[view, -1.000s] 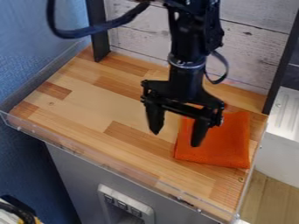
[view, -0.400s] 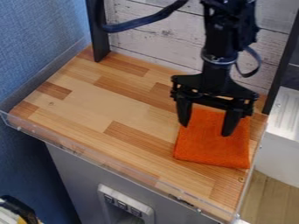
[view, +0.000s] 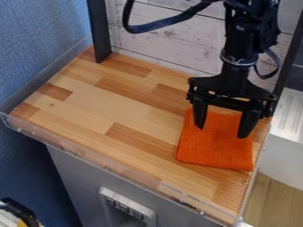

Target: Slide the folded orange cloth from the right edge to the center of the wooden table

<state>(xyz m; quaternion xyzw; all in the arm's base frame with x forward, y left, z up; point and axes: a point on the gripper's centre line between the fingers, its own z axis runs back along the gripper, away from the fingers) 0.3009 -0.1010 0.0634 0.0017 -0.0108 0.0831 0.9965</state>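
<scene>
My black gripper (view: 222, 133) hangs over the right part of the wooden surface, its two fingers spread apart and pointing down with nothing between them. Below and behind the fingertips lies an orange cloth (view: 214, 152), folded into a rough square near the right edge of the surface. The fingers cover parts of the cloth's upper half. Whether the fingertips touch the cloth, I cannot tell.
A clear low rim (view: 89, 156) runs along the front of the wooden tabletop (view: 95, 106). Dark posts stand at the back left (view: 99, 31) and back right, before a whitewashed plank wall (view: 160, 37). A white ridged unit (view: 287, 119) is at the right.
My gripper has moved to the right, from beside the cloth's left edge to over its upper part, staying open. The cloth lies where it was.
</scene>
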